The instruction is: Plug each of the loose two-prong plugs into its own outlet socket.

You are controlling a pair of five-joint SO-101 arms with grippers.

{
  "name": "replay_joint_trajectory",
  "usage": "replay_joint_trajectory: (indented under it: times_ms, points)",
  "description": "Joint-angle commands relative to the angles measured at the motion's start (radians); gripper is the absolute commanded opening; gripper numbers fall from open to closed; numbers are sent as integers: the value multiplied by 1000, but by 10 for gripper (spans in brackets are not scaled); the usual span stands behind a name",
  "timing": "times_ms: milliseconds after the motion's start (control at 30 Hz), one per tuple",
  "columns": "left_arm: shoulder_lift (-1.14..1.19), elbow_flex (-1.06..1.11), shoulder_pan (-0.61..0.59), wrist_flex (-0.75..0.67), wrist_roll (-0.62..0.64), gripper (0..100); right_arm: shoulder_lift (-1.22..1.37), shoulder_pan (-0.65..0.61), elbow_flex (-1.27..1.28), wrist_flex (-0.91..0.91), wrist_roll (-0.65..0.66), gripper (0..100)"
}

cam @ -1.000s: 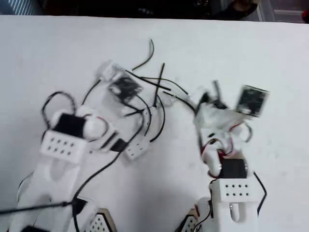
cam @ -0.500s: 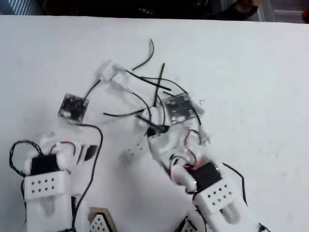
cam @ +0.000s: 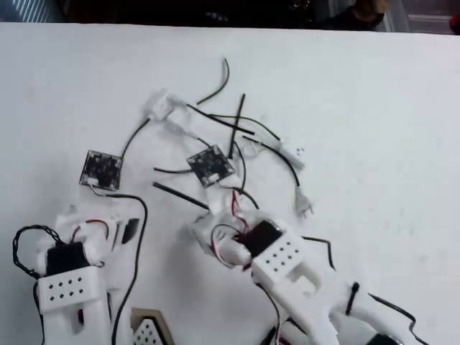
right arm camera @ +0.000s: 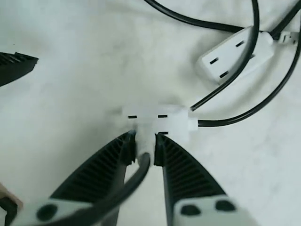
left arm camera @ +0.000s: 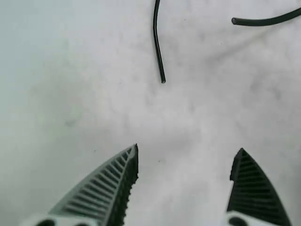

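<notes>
My right gripper [right arm camera: 145, 141] is shut on a white plug, held over the near side of a white outlet socket [right arm camera: 157, 117], whose slots face the camera; the plug's black cord runs from between its fingers toward the camera. From above, that gripper [cam: 203, 228] sits at the table's middle, near the front. A second white socket [right arm camera: 235, 54] lies beyond it among black cords. A loose white two-prong plug [cam: 303, 205] lies to the right, and another white plug [cam: 291, 152] lies farther back. My left gripper [left arm camera: 183, 165] is open over bare table, with a cut cord end [left arm camera: 160, 56] ahead of it. It hangs at the front left [cam: 118, 228].
Black cords [cam: 230, 122] tangle across the table's centre and lead to another white socket [cam: 162, 106] at the back left. A wooden base corner [cam: 147, 327] sits at the front edge. The white table [cam: 388, 108] is open on the right.
The right arm swung from the right side to the centre and holds a plug at the socket. The left arm drew back to the front left.
</notes>
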Motion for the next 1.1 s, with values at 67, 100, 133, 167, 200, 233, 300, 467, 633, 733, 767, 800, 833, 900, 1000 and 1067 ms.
replay_joint_trajectory:
  times_ms: [67, 100, 133, 167, 200, 233, 300, 467, 633, 733, 767, 800, 833, 900, 1000, 1067]
  points:
    - [-18, -2, -10, -17, 2, 312, 79, -12, -51, -97, 9, 17]
    - [-18, -2, -10, -17, 2, 312, 91, -12, -51, -113, 9, 17]
    - [-18, 0, -10, -17, 2, 312, 101, -12, -51, -125, 9, 17]
    - [-18, 0, -10, -17, 2, 312, 107, -13, -51, -133, 9, 17]
    - [-18, 0, -10, -17, 2, 312, 108, -13, -51, -137, 9, 17]
    - [-18, 0, -10, -17, 2, 312, 110, -13, -51, -137, 9, 17]
    - [-18, 0, -10, -17, 2, 312, 110, -13, -51, -133, 9, 17]
    - [-18, 0, -10, -17, 2, 312, 114, -19, -52, -110, 11, 17]
    - [-18, 0, -10, -17, 2, 312, 116, -73, -71, -56, 12, 17]
    - [-18, 0, -10, -17, 2, 312, 117, -74, -78, -42, 12, 17]
    - [-18, 0, -10, -17, 2, 312, 117, -71, -78, -41, 26, 17]
    - [-18, 0, -10, -17, 0, 312, 117, -70, -77, -39, 43, 17]
    - [-18, 2, -10, -17, 0, 312, 117, -64, -75, -39, 55, 17]
    - [-18, 2, -10, -17, 0, 312, 117, -44, -75, -39, 61, 17]
    - [-19, 9, -10, -17, -2, 312, 117, -8, -75, -39, 66, 17]
    - [-21, 12, -10, -17, -2, 312, 117, -4, -74, -36, 68, 17]
